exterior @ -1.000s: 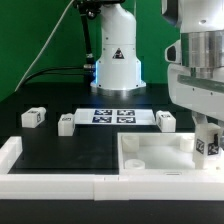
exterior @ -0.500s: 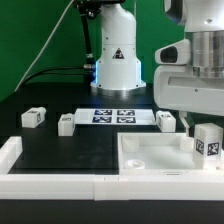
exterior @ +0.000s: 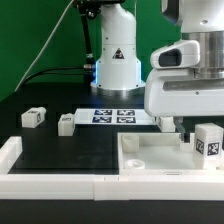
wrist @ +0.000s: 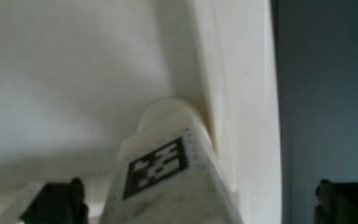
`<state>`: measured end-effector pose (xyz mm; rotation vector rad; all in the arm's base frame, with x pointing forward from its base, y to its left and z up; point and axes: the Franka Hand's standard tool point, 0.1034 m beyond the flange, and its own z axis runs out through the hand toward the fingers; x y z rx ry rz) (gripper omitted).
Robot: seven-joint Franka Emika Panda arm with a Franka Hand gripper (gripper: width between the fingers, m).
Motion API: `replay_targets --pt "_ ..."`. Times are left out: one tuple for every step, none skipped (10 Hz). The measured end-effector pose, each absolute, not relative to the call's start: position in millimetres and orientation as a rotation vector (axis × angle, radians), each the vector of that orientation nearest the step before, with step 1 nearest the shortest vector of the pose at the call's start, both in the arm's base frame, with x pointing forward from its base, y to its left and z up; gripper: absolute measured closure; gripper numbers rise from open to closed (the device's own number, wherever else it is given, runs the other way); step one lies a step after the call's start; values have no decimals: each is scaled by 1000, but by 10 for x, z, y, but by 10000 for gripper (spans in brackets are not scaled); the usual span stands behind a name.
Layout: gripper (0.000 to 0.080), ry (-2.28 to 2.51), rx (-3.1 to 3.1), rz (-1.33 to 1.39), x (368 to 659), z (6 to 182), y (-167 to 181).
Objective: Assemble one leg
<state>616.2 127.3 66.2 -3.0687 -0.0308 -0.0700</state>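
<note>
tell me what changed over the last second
The arm stayed over the leg standing in the corner of the large white square part. The gripper has let go; its fingers stand apart. The other legs and marker board stayed put.

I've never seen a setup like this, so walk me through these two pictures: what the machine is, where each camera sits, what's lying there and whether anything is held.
The machine is a single robot arm ending in a two-finger pincer. The exterior view comes from a camera off the arm; the big white bulk on that view's right is the arm's end, close to the lens. The wrist view comes from a camera on the arm, looking down past its dark fingertips.

On the black table lie small white legs with black-and-white tags: one, another, a third. Behind them is the flat marker board. In front sits the large white tray-like part, and a fourth leg stands upright at its corner.

Nothing is held: the fingertips stand apart on either side of that leg.
</note>
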Motion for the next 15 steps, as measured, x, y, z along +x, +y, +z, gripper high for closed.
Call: replay_targets --pt "150 -187 -3075 -75 6162 665 1264" --pt "150 -266 -3072 -86 6169 666 1251" --pt "150 -266 -3072 -85 6167 661 1250" --pt "150 -263 -3072 -85 6166 660 1250" --pt "245 -263 -3072 -84 6166 660 1249" --pt "381 -263 -3072 -84 6166 659 1249" --pt "381 -262 -3073 -84 6167 659 1245" --pt "508 -241 -3074 -84 6168 659 1238" --pt "508 -204 -3077 -83 6169 659 1237" --pt "508 -185 -3076 -84 6169 658 1233" --pt "508 -88 -3074 -86 6170 656 1218" --pt "508 204 -3050 -77 6170 655 1216" --pt "508 447 -3015 -67 6174 657 1205" --pt "508 677 -2965 -55 6177 658 1198" --pt "508 881 -2904 -42 6179 658 1193"
